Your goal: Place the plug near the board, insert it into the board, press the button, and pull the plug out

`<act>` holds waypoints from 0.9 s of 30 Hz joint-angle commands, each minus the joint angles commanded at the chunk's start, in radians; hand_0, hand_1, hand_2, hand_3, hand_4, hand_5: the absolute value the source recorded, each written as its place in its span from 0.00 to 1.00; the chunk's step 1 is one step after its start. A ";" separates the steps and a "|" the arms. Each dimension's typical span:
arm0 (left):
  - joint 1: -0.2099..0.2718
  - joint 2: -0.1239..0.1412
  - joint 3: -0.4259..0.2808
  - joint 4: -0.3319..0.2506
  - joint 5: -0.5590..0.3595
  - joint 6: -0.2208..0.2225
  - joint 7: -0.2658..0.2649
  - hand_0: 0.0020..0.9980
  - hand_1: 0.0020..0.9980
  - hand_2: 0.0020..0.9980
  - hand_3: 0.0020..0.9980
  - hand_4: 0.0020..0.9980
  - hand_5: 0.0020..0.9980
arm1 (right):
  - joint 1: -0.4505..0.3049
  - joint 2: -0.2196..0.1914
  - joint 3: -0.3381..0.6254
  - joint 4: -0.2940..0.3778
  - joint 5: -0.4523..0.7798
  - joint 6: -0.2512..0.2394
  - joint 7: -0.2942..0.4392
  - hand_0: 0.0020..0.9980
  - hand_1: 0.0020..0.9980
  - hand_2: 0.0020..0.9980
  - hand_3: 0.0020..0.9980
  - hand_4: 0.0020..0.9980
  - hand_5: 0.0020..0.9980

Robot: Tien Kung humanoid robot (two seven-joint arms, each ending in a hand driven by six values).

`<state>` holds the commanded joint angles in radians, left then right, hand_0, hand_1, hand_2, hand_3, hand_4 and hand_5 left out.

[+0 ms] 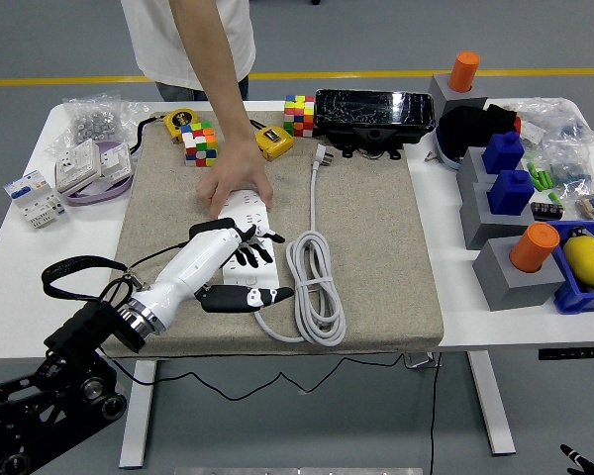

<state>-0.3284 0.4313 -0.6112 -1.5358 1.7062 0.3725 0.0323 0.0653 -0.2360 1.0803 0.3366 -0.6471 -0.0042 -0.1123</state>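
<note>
A white power strip (pixel 240 210) lies on the beige mat (pixel 376 247), its far end pressed down by a person's hand (pixel 235 184). My left hand (pixel 246 265), white with black fingertips, lies across the middle and near part of the strip. Its fingers reach over the strip's sockets, a dark plug (pixel 244 258) shows partly behind the back of the hand, and the thumb stretches along the strip's near end. A black cable (pixel 77 267) loops from the left toward that hand. Only a black tip of my right hand (pixel 578 457) shows at the bottom right corner.
The strip's own white cord (pixel 317 287) lies coiled just right of it, its plug (pixel 322 155) near the mat's far edge. Colour cubes (pixel 199 142), a yellow tape measure (pixel 274 142) and a black box (pixel 374 114) stand behind. Grey and blue blocks (pixel 505 193) crowd the right side.
</note>
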 joint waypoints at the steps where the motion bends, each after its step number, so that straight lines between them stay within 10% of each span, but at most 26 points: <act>1: 0.002 0.002 0.000 -0.005 0.005 -0.007 0.012 0.22 0.15 0.32 0.70 0.87 0.49 | 0.000 0.000 0.000 0.000 0.000 0.000 0.000 0.58 0.67 0.69 0.62 0.99 0.52; 3: 0.006 0.007 0.001 -0.020 0.017 -0.037 0.051 0.12 0.02 0.15 0.71 0.87 0.46 | 0.000 0.000 0.000 -0.001 0.000 0.000 -0.001 0.58 0.67 0.69 0.62 0.99 0.52; 8: 0.015 0.018 0.000 -0.049 0.058 -0.130 0.178 0.12 0.02 0.15 0.71 0.87 0.46 | 0.002 -0.002 -0.003 0.000 0.001 0.000 -0.001 0.58 0.67 0.69 0.62 0.99 0.52; 9: 0.016 0.020 0.000 -0.054 0.064 -0.148 0.200 0.09 0.00 0.12 0.74 0.63 0.12 | 0.002 -0.002 -0.004 0.000 0.001 -0.001 -0.001 0.58 0.67 0.69 0.62 0.99 0.52; 13: 0.019 0.025 0.005 -0.065 0.074 -0.207 0.284 0.09 0.00 0.12 0.74 0.63 0.12 | 0.003 -0.003 -0.008 0.000 0.002 0.000 -0.001 0.58 0.67 0.69 0.62 0.99 0.52; 27: 0.002 0.018 0.011 -0.052 0.067 -0.192 0.285 0.08 0.01 0.13 0.82 0.55 0.06 | 0.005 -0.008 -0.016 0.000 0.006 0.000 -0.002 0.58 0.67 0.69 0.62 0.99 0.52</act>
<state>-0.3267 0.4498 -0.6003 -1.5876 1.7728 0.1809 0.3171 0.0708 -0.2439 1.0639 0.3367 -0.6409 -0.0047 -0.1141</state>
